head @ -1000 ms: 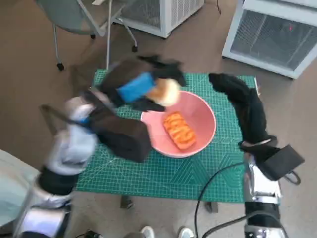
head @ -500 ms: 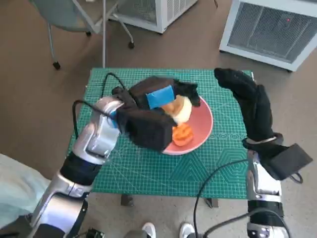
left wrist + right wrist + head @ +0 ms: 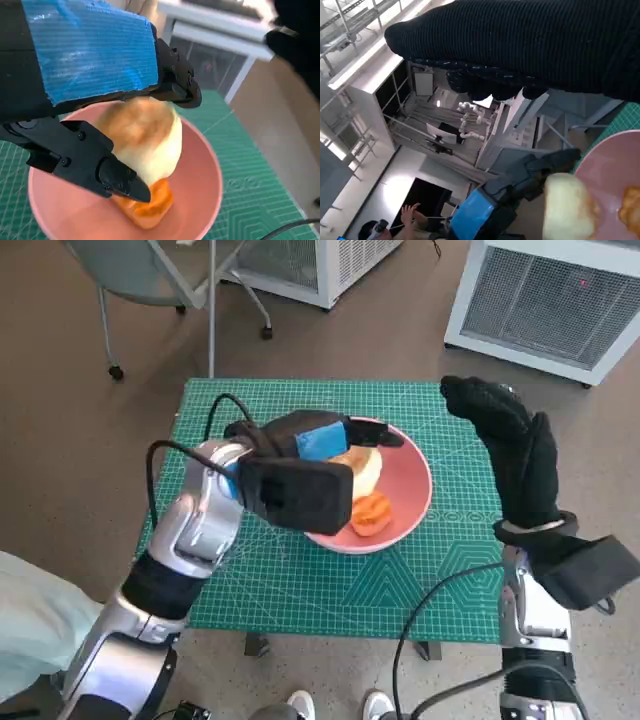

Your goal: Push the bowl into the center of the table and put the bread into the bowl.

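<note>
left robot hand: open over pale domed bread roll | smooth pink bowl | right robot hand: empty, fingers apart

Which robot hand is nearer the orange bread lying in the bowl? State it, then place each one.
Left. The left robot hand has released a pale bun onto the orange bread in the pink bowl. The right robot hand hangs beside the bowl's rim, holding nothing.

Glossy pink bowl, knitted glove
</note>
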{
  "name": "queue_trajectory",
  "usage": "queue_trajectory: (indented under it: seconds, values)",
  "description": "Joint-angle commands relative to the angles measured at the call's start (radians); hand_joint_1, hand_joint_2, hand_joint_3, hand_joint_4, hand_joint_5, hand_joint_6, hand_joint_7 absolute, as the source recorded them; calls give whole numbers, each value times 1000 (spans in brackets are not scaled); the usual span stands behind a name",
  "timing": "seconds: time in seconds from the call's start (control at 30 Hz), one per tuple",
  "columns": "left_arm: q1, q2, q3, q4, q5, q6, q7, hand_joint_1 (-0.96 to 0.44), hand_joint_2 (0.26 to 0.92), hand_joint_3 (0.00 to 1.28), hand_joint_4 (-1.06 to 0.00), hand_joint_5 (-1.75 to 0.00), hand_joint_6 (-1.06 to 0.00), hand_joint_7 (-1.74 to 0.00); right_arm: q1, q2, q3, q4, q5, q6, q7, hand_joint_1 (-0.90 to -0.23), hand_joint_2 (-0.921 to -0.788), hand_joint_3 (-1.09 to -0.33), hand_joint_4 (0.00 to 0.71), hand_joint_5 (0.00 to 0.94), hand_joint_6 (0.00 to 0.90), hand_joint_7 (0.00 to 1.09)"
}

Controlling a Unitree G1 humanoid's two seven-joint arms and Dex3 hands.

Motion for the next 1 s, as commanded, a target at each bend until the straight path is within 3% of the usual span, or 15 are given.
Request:
queue_trajectory:
  seconds: [0.03,0.37,0.53,0.67,1.0]
  values:
    - [33,26,39,-71,-16,-16,21,-279,866,7,-239,0,-377,-34,21,6,-9,-3,16,16,-10,-608,-921,-753,239,4,-1,509]
    - [99,32,209,-176,-169,-80,79,-293,874,7,-250,-6,-394,-32,13,9,-10,-14,13,14,-19,-621,-921,-736,242,5,-1,513]
    - [106,34,220,-177,-194,-97,95,-292,880,8,-260,-7,-403,-32,14,8,-10,-18,12,16,-20,-623,-921,-735,244,5,-1,514]
    - [143,-90,354,-49,-344,-326,265,-354,908,48,-301,-24,-435,-47,2,1,-11,-51,13,27,-24,-629,-921,-722,250,7,-1,519]
    - [185,-195,415,-9,-558,-405,275,-557,921,285,-336,-22,-386,-31,-27,-4,1,-130,-2,64,-39,-609,-921,-719,257,8,-1,525]
